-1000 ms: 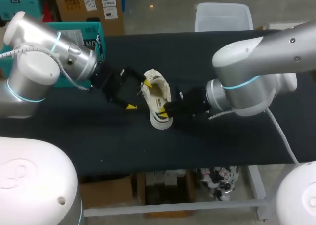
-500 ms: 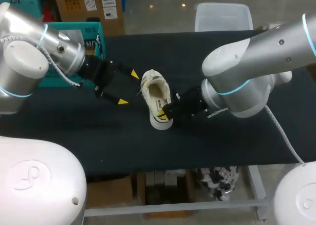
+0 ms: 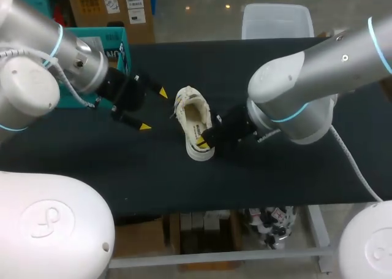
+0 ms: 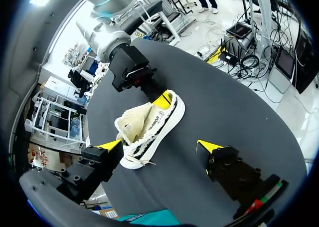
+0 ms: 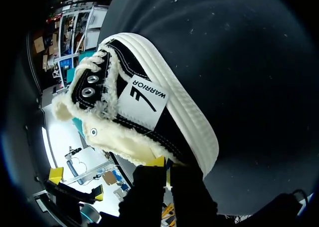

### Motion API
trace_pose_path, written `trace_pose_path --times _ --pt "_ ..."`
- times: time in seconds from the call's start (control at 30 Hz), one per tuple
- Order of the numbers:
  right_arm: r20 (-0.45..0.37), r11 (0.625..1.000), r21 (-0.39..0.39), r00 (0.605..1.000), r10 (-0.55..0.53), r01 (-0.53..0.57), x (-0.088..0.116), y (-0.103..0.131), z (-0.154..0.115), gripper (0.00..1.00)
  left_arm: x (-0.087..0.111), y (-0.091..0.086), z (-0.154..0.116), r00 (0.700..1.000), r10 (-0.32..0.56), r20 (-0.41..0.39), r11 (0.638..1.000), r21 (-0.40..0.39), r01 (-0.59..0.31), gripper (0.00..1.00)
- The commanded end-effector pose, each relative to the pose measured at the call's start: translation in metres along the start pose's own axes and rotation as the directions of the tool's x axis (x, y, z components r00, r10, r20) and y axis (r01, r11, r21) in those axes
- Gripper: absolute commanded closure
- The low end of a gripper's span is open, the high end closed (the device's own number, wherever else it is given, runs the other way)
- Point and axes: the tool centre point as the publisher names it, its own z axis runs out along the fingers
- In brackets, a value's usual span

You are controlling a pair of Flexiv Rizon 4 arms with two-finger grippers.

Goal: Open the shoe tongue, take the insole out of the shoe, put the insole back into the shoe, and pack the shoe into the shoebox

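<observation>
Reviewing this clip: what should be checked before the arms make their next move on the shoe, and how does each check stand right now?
1. Shoe upright on the table, opening facing up: ok.
2. Right pincer shut on the shoe's side wall: ok.
3. Left pincer open beside the shoe, touching nothing: ok.
4. Tongue pulled open: cannot tell; the fleecy lining hides it.
5. Insole seated inside the shoe: cannot tell.
6. Teal box behind the left arm open and ready as the shoebox: cannot tell; it is mostly hidden.
</observation>
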Motion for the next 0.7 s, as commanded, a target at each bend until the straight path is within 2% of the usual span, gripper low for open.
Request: trace_pose_path --times 0.03,0.07,0.1,0.13,0.17,0.2,0.23,0.27,0.63,0.7 --pt "0.031 1.000 -0.001 0.999 -0.008 0.008 0.002 0.003 0.004 1.00 -0.009 -0.004 -0.004 0.930 -0.368 -0.009 0.929 -0.038 0.367 0.00" --pt "0.028 1.000 0.000 1.000 -0.011 0.011 0.002 0.003 0.003 1.00 -0.012 -0.001 -0.005 0.869 -0.490 -0.068 0.870 0.016 0.492 0.00" --pt "0.025 1.000 0.001 1.000 -0.013 0.013 0.002 0.003 0.003 1.00 -0.013 0.004 -0.007 0.785 -0.609 -0.115 0.785 0.053 0.617 0.00" --pt "0.024 1.000 0.001 1.000 -0.016 0.016 0.002 0.003 0.002 1.00 -0.013 0.011 -0.007 0.681 -0.721 -0.128 0.683 0.031 0.730 0.00" --pt "0.023 1.000 0.001 1.000 -0.017 0.017 0.002 0.003 0.002 1.00 -0.012 0.017 -0.007 0.573 -0.813 -0.102 0.577 -0.017 0.816 0.00" --pt "0.021 1.000 0.001 1.000 -0.019 0.019 0.002 0.003 0.001 1.00 -0.010 0.019 -0.008 0.527 -0.846 -0.073 0.530 -0.024 0.848 0.00" --pt "0.021 1.000 0.001 1.000 -0.020 0.020 0.001 0.004 0.001 1.00 -0.011 0.021 -0.010 0.508 -0.861 -0.019 0.508 -0.077 0.858 0.00" --pt "0.021 1.000 0.002 1.000 -0.021 0.021 0.001 0.004 0.001 1.00 -0.013 0.022 -0.014 0.529 -0.846 0.065 0.518 -0.136 0.845 0.00" --pt "0.047 0.997 -0.041 0.997 -0.064 0.066 0.001 0.010 0.000 1.00 -0.013 0.022 -0.014 0.529 -0.846 0.065 0.518 -0.136 0.845 0.00" --pt "0.047 0.997 -0.043 0.997 -0.067 0.069 0.001 0.010 0.000 1.00 -0.022 0.011 -0.010 0.297 -0.939 0.173 0.278 -0.129 0.952 0.00"
